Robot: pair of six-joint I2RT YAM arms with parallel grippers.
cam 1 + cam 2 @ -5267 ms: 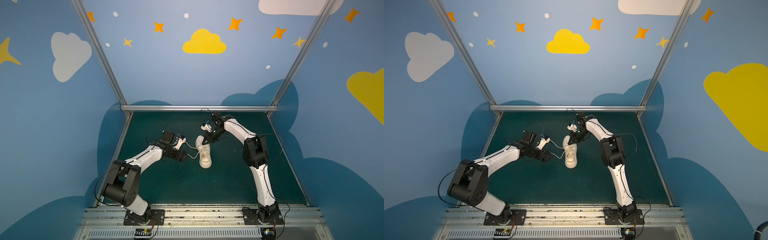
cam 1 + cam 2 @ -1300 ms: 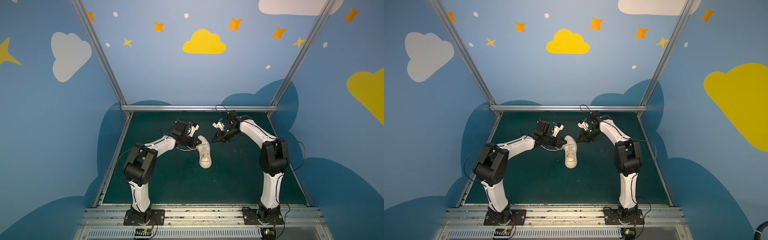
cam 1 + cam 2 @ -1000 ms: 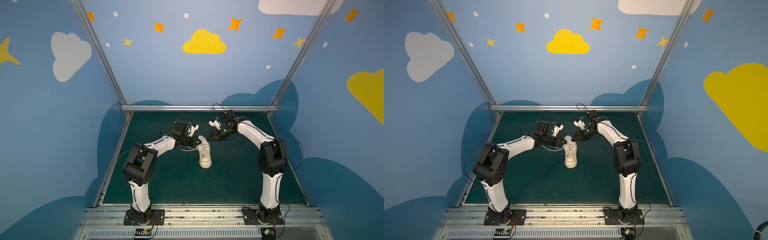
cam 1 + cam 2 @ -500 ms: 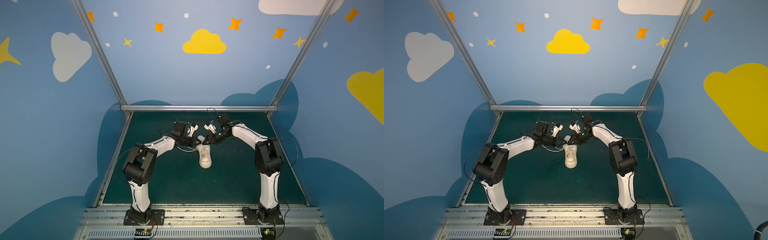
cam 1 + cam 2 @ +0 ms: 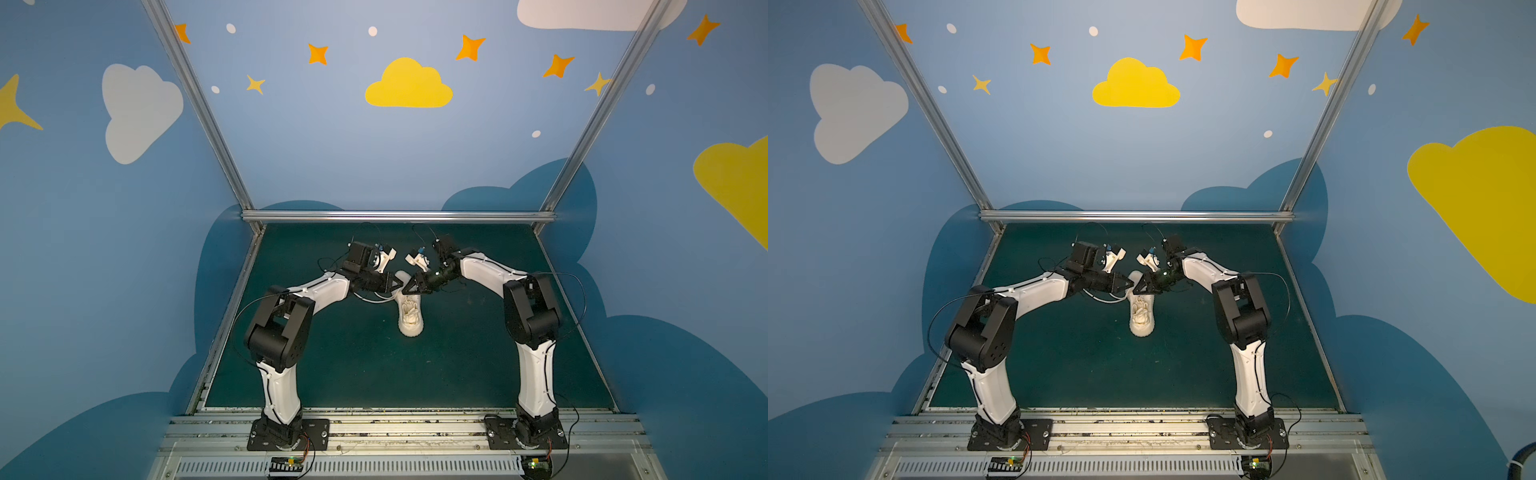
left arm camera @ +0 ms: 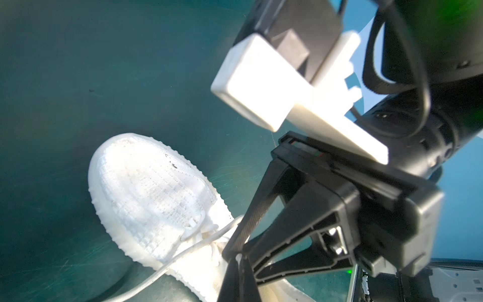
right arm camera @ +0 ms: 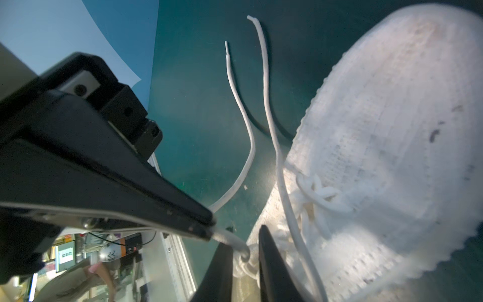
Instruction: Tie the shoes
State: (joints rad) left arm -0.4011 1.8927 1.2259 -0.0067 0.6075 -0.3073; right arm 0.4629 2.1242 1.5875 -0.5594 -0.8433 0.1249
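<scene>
The left gripper (image 5: 397,284) (image 5: 1128,284) reaches in from the left, low over the green mat (image 5: 332,365). Its jaws are closed tight on a lace (image 7: 227,238), which comes out white at its tip in the right wrist view. Two free lace ends (image 7: 243,111) lie flat on the mat just beside the shoe (image 5: 409,313) (image 5: 1142,313) (image 6: 154,193), on its left side in both top views.

The shoe stands on its sole approx. in the middle of the mat, w/ the toe toward the far edge and the heel toward the near edge.

The right gripper (image 5: 406,289) (image 5: 1137,289) (image 7: 245,264) comes from the right. Its tip is almost touching the left one, above the lacing near the shoe's opening. Its jaws stand only a little apart, i.e. a narrow gap, and the held lace bends into a small loop (image 7: 244,253) btw. them.
</scene>
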